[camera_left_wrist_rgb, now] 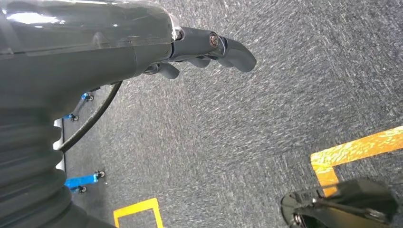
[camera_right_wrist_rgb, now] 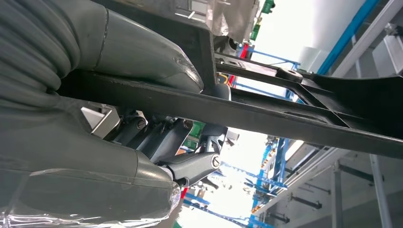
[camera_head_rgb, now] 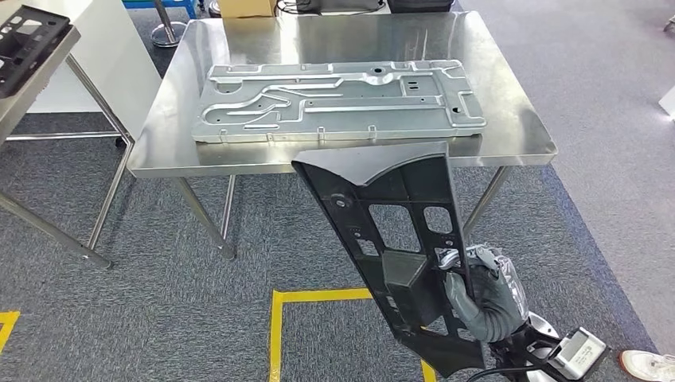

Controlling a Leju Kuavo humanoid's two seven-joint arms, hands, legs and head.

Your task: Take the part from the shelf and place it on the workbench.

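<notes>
The right robot hand [camera_head_rgb: 477, 290] grips the black part [camera_head_rgb: 394, 239] by its long right edge, tilted toward the bench [camera_head_rgb: 509, 119]. The left robot hand [camera_left_wrist_rgb: 199, 50] hangs with fingers loosely curled, holding nothing.

A pressed metal panel [camera_head_rgb: 338, 99] lies flat on the steel top, ribbed and pierced with holes. Grey carpet [camera_head_rgb: 159, 310] covers the floor, marked with yellow tape [camera_head_rgb: 310, 296] — an angled corner of it sits below the front edge. A cardboard box [camera_head_rgb: 247, 7] stands beyond the far edge. A white shoe [camera_head_rgb: 646, 364] shows at the lower right — the person is otherwise out of view.
</notes>
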